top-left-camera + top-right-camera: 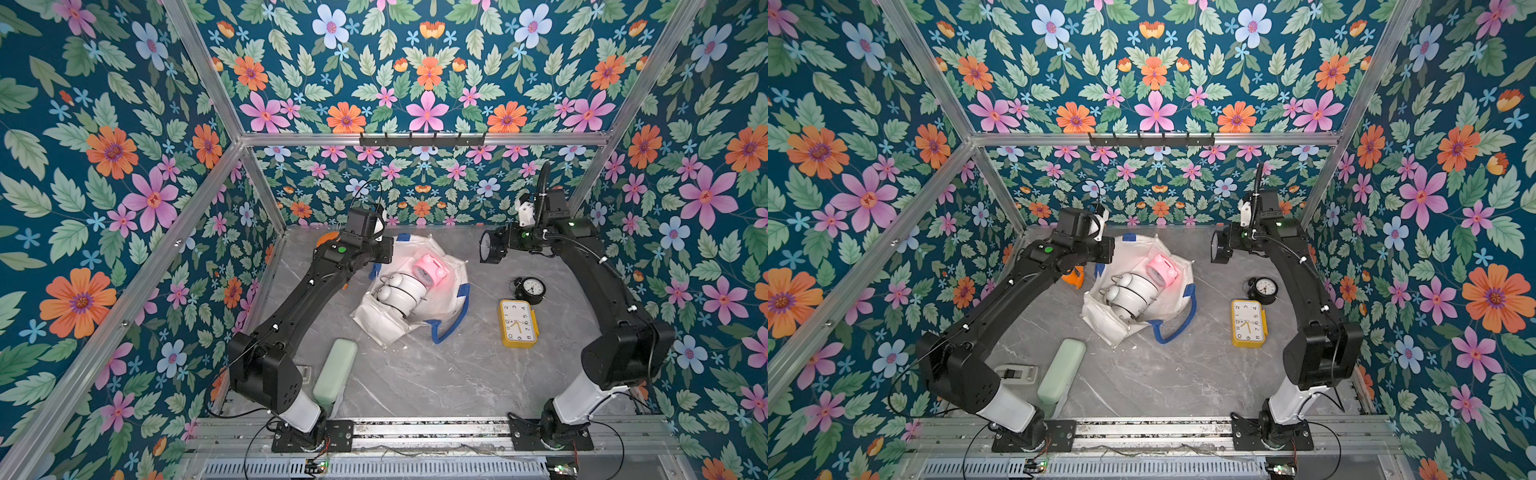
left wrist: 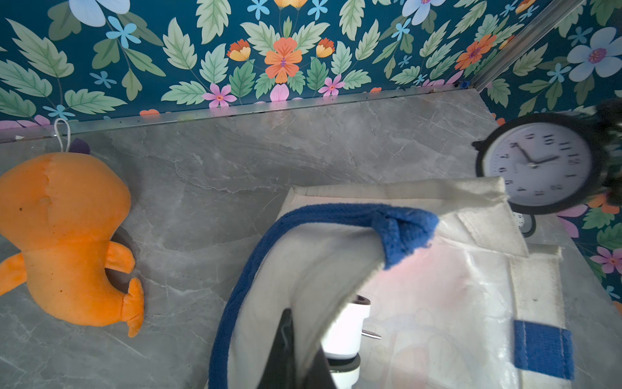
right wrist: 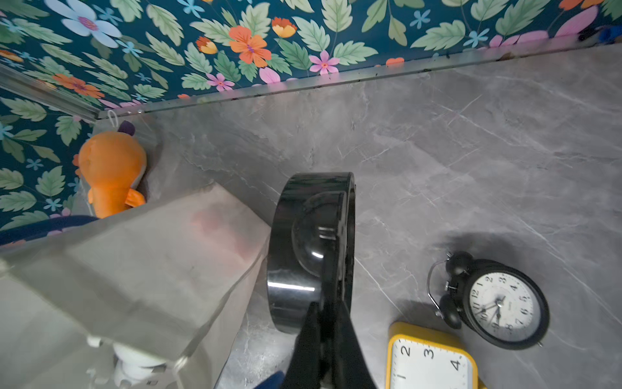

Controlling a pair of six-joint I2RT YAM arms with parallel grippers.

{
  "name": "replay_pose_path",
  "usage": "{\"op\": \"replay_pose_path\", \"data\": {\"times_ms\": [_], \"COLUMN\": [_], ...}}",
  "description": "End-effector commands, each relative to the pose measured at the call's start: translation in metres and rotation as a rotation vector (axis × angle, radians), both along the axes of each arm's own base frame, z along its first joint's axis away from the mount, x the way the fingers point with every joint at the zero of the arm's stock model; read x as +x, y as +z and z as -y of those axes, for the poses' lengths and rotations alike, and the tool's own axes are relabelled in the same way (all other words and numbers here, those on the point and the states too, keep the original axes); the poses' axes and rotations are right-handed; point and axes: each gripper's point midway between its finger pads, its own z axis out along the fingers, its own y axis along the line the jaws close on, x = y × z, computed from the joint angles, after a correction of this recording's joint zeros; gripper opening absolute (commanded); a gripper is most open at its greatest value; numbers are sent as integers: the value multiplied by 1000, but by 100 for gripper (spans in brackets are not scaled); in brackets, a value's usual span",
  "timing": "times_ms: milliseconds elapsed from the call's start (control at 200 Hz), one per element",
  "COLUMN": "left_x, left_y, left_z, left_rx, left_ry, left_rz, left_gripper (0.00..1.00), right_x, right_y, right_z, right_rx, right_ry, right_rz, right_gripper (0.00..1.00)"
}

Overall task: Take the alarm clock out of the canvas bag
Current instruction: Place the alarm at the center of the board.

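Gripping a round black clock point(image 1: 485, 248) from behind, the right tool point(image 3: 324, 306) is closed on it and holds it clear of the bench point(image 1: 436, 374). The clock's face is turned toward the left tool point(image 2: 292, 343). The left tool is closed too, pinching the rim of the bag point(image 1: 376, 322) close to a blue handle, so that wall is drawn up toward it. The bag sits on the bench between the two tools with its mouth open. The held clock hangs just beside the bag's rim on the right tool's side, outside the bag.

Inside the bag, below the left tool and toward the right one, lie a white clock point(image 1: 399, 293) and a pink clock point(image 1: 430, 269), touching each other.

Below the right tool, back toward its arm's base, a bell clock point(image 1: 532, 289) and a yellow clock point(image 1: 517, 324) rest on the bench just beside each other. An orange plush point(image 2: 67, 235) lies on the bench behind the left tool, on the side away from the bag.
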Motion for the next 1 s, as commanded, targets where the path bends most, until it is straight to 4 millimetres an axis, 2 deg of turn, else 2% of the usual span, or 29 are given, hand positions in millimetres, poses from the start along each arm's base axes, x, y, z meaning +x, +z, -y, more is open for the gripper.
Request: {"op": "replay_pose_path", "data": {"times_ms": [0, 160, 280, 590, 875, 995], "left_x": [8, 9, 8, 6, 5, 4], "left_y": [13, 10, 7, 2, 5, 5], "left_z": [5, 6, 7, 6, 7, 6], "left_rx": [-40, -39, -41, -42, -47, -46], "left_ry": [0, -4, -5, -6, -8, -8], "left_rz": [44, 37, 30, 19, 21, 20], "left_gripper": [0, 0, 0, 0, 0, 0], "right_x": [19, 33, 40, 48, 45, 41], "right_y": [-13, -48, -67, -96, -119, -128], "right_z": [-5, -13, -17, -22, -11, 1], "right_rx": [51, 97, 121, 179, 207, 206], "right_ry": [-27, -34, -38, -45, -76, -101], "right_rz": [-11, -87, -124, -185, -238, -257], "right_gripper": [0, 0, 0, 0, 0, 0]}}
